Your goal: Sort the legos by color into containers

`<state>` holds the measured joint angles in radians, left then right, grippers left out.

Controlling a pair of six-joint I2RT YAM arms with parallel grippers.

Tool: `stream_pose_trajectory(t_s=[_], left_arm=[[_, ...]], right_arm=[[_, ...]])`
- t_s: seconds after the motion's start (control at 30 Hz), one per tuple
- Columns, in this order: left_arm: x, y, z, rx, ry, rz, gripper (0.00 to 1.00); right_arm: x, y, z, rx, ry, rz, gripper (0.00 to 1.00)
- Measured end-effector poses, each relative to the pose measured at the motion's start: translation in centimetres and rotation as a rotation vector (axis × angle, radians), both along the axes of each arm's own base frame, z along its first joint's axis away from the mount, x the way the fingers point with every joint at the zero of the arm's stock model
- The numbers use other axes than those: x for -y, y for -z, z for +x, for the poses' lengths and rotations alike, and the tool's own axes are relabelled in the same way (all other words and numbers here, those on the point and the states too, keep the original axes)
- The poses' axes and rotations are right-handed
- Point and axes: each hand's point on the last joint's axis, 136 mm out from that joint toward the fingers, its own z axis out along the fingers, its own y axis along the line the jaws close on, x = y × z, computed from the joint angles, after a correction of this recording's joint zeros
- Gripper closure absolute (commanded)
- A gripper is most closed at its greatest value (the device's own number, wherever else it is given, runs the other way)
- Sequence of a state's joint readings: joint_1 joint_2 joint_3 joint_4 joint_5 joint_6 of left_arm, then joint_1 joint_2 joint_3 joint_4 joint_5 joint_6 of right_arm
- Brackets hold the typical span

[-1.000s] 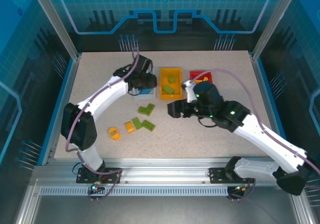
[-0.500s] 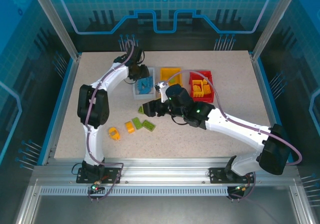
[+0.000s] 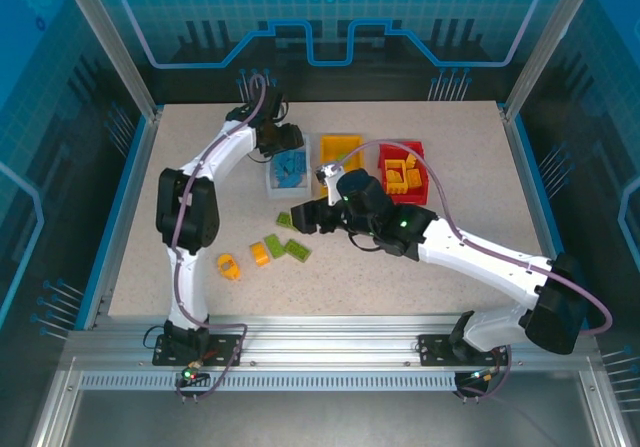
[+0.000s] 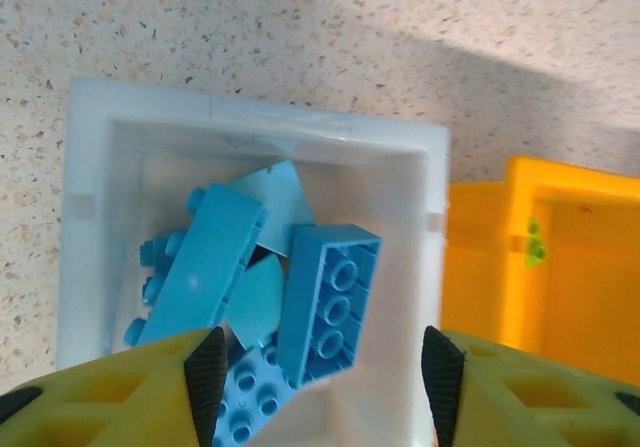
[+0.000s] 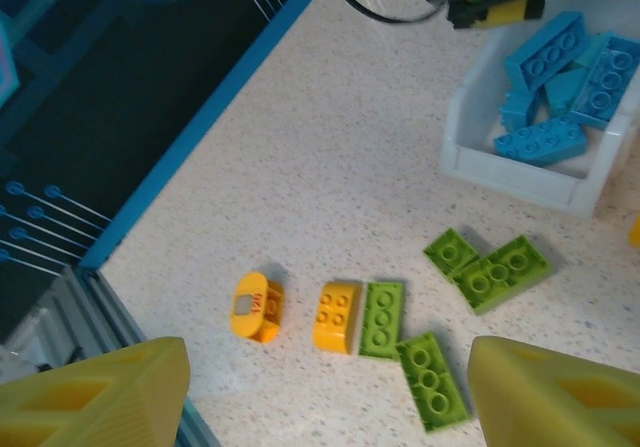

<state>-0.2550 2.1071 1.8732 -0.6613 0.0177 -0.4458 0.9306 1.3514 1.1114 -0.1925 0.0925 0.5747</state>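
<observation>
While the speckled tabletop (image 3: 450, 127) carries all three containers along its far half, the left hand (image 3: 275, 137) hangs over the white bin (image 3: 272, 179) and the right hand (image 3: 305, 217) hovers high over the loose legos nearer the front. In the left wrist view the left hand (image 4: 323, 372) is spread wide with nothing between its fingers (image 4: 205, 367), directly above the white bin (image 4: 260, 117). In the right wrist view the right hand (image 5: 330, 397) is likewise spread wide and empty, and the loose bricks lie on the tabletop between and just beyond its fingers (image 5: 100, 397).

The yellow-orange bin (image 3: 340, 150) stands just right of the white one, and the red bin (image 3: 413, 147) right of that. A heap of blue bricks (image 4: 325, 302) lies in the white bin. Yellow-orange bricks (image 3: 400, 177) lie in the red bin. A small green speck (image 4: 535, 242) inside the yellow-orange bin may be a green brick, though too little shows to be sure.

Loose on the tabletop are a green cluster (image 5: 490, 267) near the white bin's front wall, two single green bricks (image 5: 381, 317) (image 5: 432, 380), a yellow-orange brick (image 5: 335, 317) touching the first of these, and a rounded yellow-orange piece (image 5: 255, 307) slightly apart to its left
</observation>
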Motion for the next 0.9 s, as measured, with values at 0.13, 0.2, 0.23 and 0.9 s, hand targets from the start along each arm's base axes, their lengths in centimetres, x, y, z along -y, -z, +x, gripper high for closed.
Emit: stream_pose_trajectory(t_s=[0.13, 0.2, 0.23, 0.9], left_arm=[[-0.2, -5.7, -3.2, 0.078, 0.000, -0.031, 0.43], [-0.9, -9.9, -6.2, 0.149, -0.012, -0.054, 0.43], [-1.4, -11.4, -7.6, 0.176, -0.020, -0.060, 0.43], [-15.1, -16.2, -37.3, 0.325, -0.397, -0.031, 0.39]], right_arm=[[-1.0, 2.0, -1.8, 0.025, -0.051, -0.111, 0.26], [-2.7, 3.9, -3.1, 0.019, -0.102, -0.184, 0.28], [-3.5, 4.6, -3.5, 0.016, -0.120, -0.208, 0.28], [-20.8, 18.2, -4.9, -0.072, -0.297, -0.515, 0.20]])
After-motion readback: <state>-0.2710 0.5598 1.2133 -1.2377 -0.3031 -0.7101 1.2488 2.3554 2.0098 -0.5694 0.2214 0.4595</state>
